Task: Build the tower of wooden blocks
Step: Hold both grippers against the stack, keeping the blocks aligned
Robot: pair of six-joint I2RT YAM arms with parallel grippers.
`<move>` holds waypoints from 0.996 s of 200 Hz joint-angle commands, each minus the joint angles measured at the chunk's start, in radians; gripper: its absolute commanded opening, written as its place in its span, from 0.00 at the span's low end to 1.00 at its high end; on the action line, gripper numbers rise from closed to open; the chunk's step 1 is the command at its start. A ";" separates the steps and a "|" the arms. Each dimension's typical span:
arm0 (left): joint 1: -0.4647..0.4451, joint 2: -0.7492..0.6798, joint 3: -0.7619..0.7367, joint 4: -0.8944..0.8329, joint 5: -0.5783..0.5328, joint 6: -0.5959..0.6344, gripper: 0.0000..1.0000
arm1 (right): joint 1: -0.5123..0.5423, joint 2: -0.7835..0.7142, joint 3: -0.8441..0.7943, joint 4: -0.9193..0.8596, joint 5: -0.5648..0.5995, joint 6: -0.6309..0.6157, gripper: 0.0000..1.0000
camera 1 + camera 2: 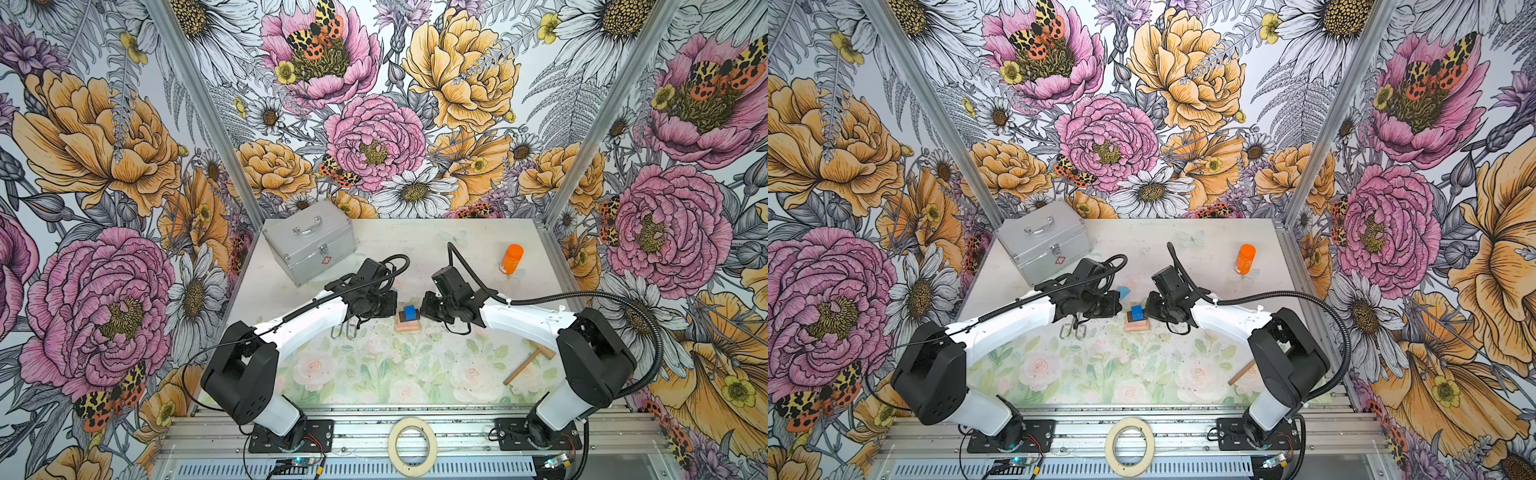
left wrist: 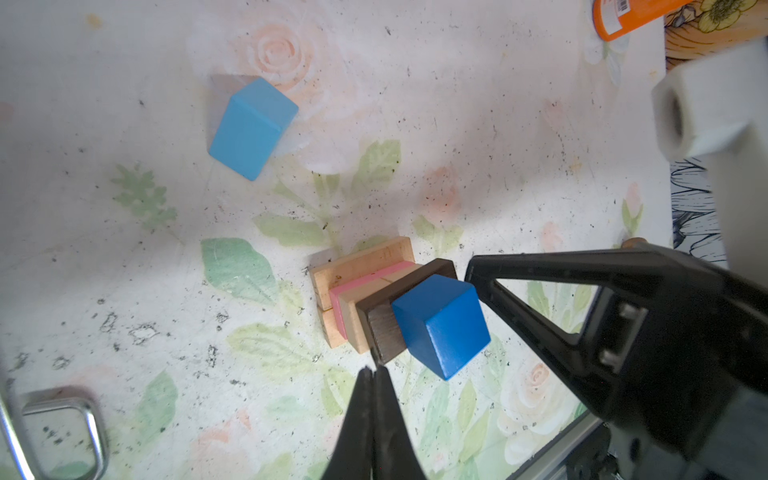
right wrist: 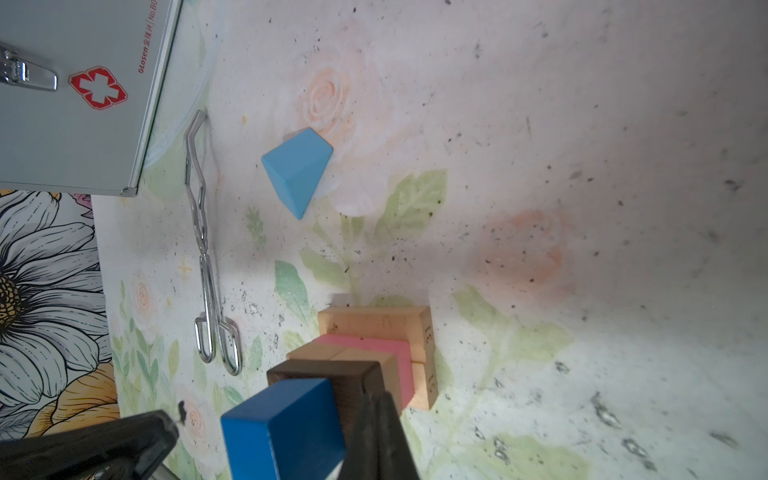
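— Two claws, both yours? What are they doing?

— Both are pressed together, pinching nothing. My left claw [image 2: 374, 370] and my right claw [image 3: 376, 397] hover low on either side of the wood block tower [image 1: 408, 320], tips pointing inward at it.

— Where does the tower stand?

— Mid-table [image 1: 415, 257], between them: tan, pink, tan and dark brown layers, with a dark blue cube [image 2: 442, 322] on top.

— Anything left to stack?

— One light blue block [image 2: 252, 129] lies loose beyond the tower, toward the silver case [image 1: 309, 245]. It seems wedge-shaped, though the angle is poor. It sits just beside my left wrist, so I judge the left arm nearer. That claw must spread first.
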 commanded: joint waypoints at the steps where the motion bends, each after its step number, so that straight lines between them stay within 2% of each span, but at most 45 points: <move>1: 0.011 -0.027 -0.013 0.002 -0.019 0.001 0.02 | 0.007 0.014 -0.010 0.016 0.001 0.009 0.00; 199: 0.016 -0.035 -0.025 0.003 -0.020 0.000 0.02 | 0.023 0.024 -0.018 0.020 -0.001 0.025 0.00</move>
